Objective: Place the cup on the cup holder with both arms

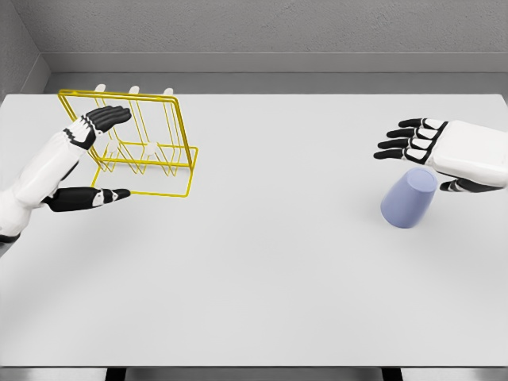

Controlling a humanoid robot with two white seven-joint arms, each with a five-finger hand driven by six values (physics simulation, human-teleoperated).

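White table (262, 278) bears cup (409, 200) and holder (151, 143); grey wall (270, 32) behind.

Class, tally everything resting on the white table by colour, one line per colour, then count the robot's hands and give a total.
Lavender-blue: 1, the cup
Yellow: 1, the wire cup holder
White-and-black hands: 2, the left hand and the right hand, both open
Total: 4

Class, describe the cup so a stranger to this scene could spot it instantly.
Start at the white table and look to its right side, just below the robot's open right hand. The cup stands there, upside down. It is the only pale blue solid thing, unlike the yellow wire cup holder far left.
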